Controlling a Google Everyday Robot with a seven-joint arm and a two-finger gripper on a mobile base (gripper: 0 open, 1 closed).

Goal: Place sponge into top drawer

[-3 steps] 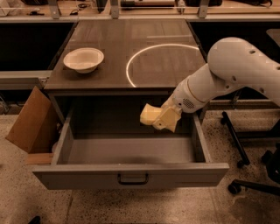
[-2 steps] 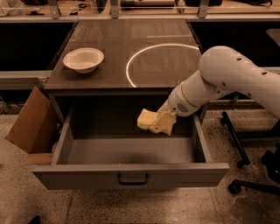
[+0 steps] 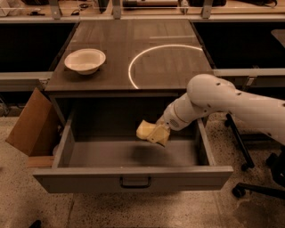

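Hovering over the open top drawer (image 3: 187, 180), the gripper (image 3: 159, 134) opens its jaws to release the sponge (image 3: 144, 129); a bowl (image 3: 85, 60) sits on the worktop (image 3: 169, 67), beyond and left of the jaws.

A speckled terrazzo floor (image 3: 133, 213) fills the bottom of the frame under warm, dim light. A dark wood-grain worktop (image 3: 133, 40) occupies the upper centre, marked with a pale curved line (image 3: 130, 71). Black recesses (image 3: 31, 44) open on either side of it, each edged below by a grey ledge (image 3: 249, 72). Metal posts (image 3: 116, 8) stand along the top edge. A cardboard box (image 3: 31, 122) leans at the left, and a black office-chair base (image 3: 249, 178) on castors stands at the lower right. The gripper (image 3: 153, 133) hangs just right of centre.
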